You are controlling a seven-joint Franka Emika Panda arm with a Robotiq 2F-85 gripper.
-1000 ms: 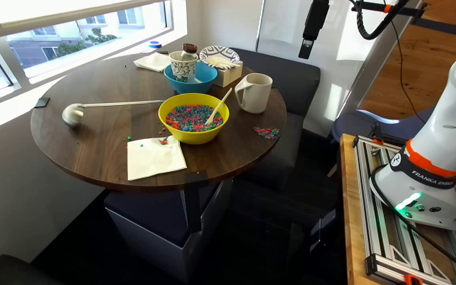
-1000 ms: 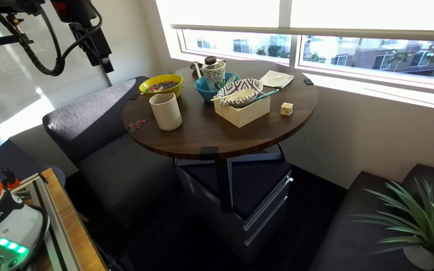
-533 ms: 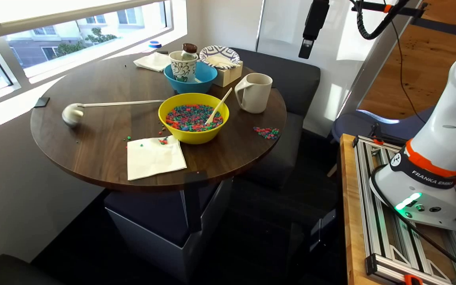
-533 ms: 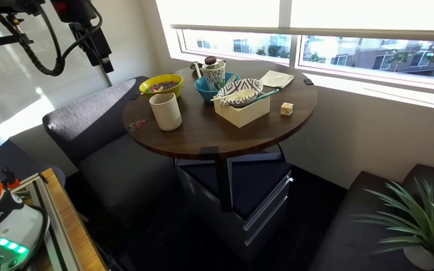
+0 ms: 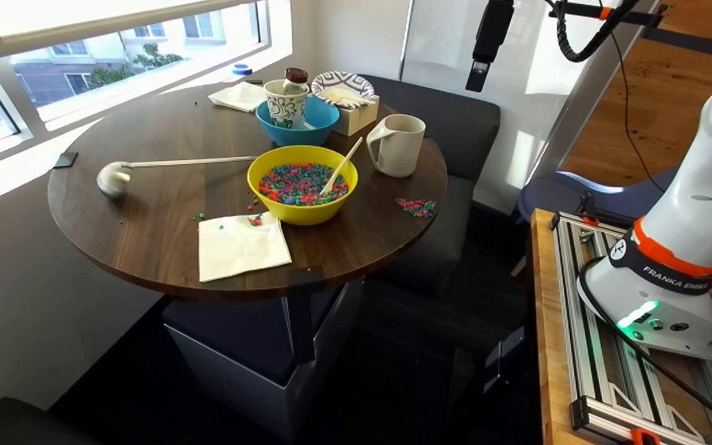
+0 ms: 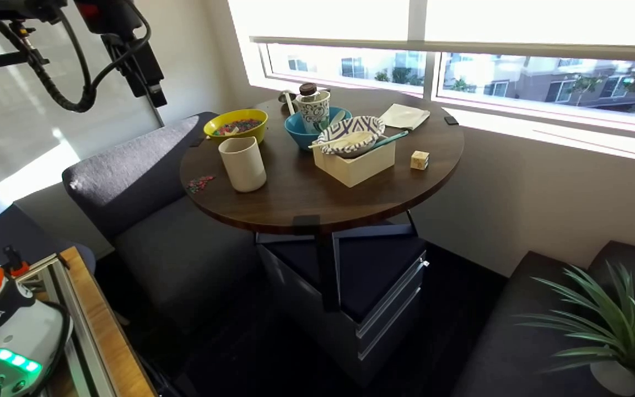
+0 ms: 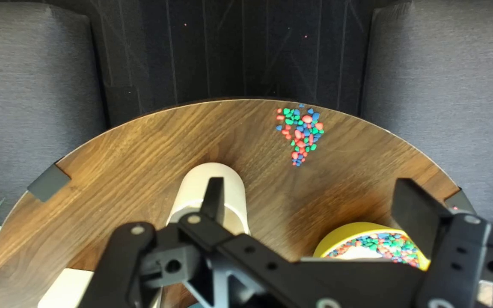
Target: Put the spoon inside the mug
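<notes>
The light-coloured spoon [image 5: 344,162] stands tilted in the yellow bowl [image 5: 303,213], its head in coloured pebbles and its handle leaning over the rim toward the mug. The cream-white mug [image 5: 403,148] stands upright on the table beside the bowl, handle toward it; it also shows in an exterior view [image 6: 245,168] and the wrist view [image 7: 212,184]. My gripper [image 7: 310,192] is open and empty, high above the table. In the wrist view one finger overlaps the mug and the other lies near the bowl [image 7: 340,233]. The gripper body hides much of the bowl there; a pale patch in it is unclear.
A teal-blue bowl [image 5: 272,133] holds a patterned cup [image 5: 287,111] with a bottle. A patterned bowl [image 6: 375,128] with utensils rests on a wooden box [image 6: 357,168]. A long ladle [image 5: 114,179], a napkin [image 5: 241,250], loose pebbles [image 5: 416,207] and a cube [image 6: 419,160] lie around.
</notes>
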